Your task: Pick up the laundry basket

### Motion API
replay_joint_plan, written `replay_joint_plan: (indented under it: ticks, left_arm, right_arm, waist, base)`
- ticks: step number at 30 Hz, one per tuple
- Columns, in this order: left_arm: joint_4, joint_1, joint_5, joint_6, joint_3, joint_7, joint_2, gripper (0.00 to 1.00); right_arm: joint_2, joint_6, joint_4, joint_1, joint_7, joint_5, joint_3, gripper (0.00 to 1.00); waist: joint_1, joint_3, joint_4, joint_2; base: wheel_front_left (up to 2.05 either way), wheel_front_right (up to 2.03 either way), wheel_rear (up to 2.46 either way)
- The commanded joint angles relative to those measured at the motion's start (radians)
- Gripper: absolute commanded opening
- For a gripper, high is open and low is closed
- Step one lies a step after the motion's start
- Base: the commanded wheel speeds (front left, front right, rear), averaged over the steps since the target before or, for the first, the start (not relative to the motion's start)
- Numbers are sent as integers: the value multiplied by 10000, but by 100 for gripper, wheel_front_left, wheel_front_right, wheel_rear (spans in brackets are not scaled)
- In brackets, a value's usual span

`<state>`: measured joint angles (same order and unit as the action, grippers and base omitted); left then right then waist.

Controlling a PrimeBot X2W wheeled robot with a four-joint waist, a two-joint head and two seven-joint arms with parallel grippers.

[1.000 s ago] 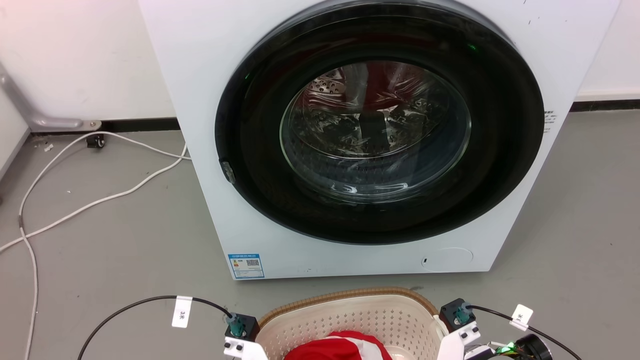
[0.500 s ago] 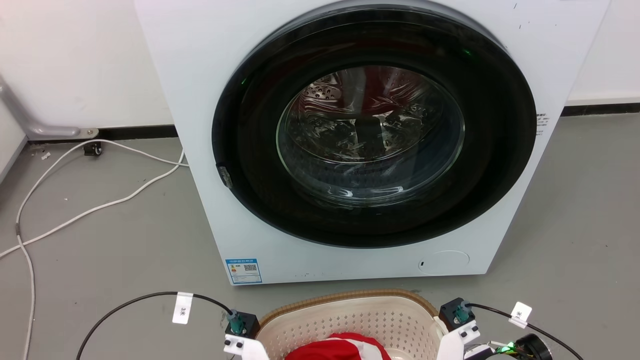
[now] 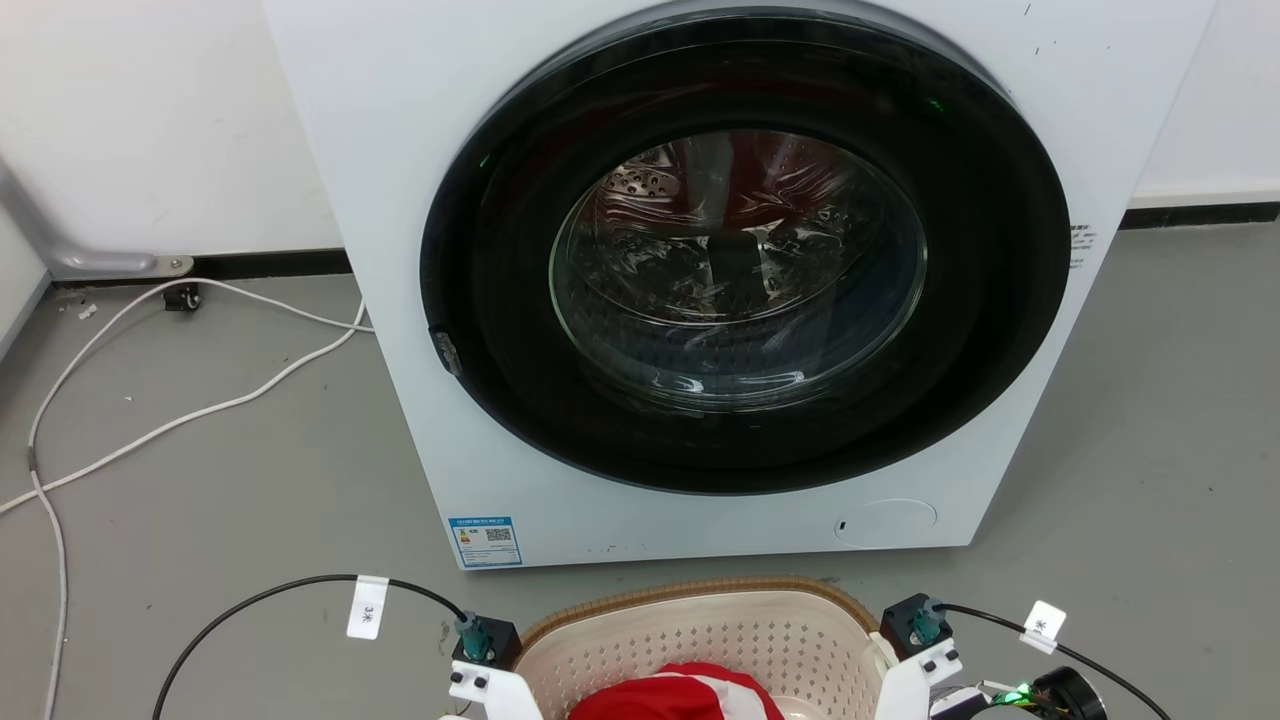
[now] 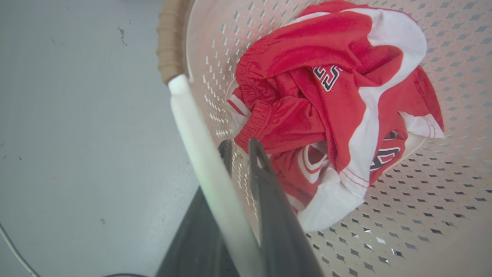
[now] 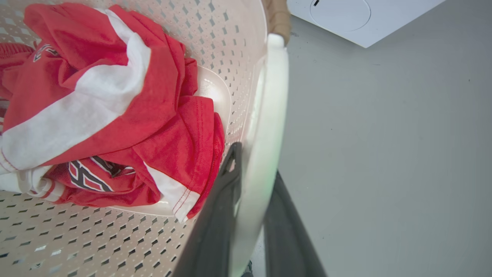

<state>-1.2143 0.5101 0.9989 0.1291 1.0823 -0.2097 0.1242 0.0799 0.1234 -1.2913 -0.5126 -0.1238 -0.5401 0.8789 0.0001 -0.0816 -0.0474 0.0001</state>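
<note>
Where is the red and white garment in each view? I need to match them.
Head view: red and white garment at the bottom edge, centre, inside the laundry basket.
Left wrist view: garment right of centre, right of the white handle.
Right wrist view: garment in the left half, left of the white handle.
Shared landmark: the basket's brown rim.

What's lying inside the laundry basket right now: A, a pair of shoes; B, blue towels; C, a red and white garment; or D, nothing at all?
C: red and white clothing lies bunched against the perforated wall of the laundry basket.
</note>
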Motion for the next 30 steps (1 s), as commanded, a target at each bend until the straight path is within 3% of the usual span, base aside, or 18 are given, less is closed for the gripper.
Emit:
replay_joint_plan:
  ticks: [1,30]
  left_arm:
    - [102,122,-4,14,115,-38,-119,0]
    - [61,244,749,14,905,-21,-66,0]
  right_arm:
    - [-228,133,128,-203,29,-46,101,0]
    - [-154,133,89,-252,30,-726,737,0]
  waist:
    - [-1,-2,1,-1]
    - [-1,0,-40,-1]
  base:
    - [0,0,0]
    - [0,0,0]
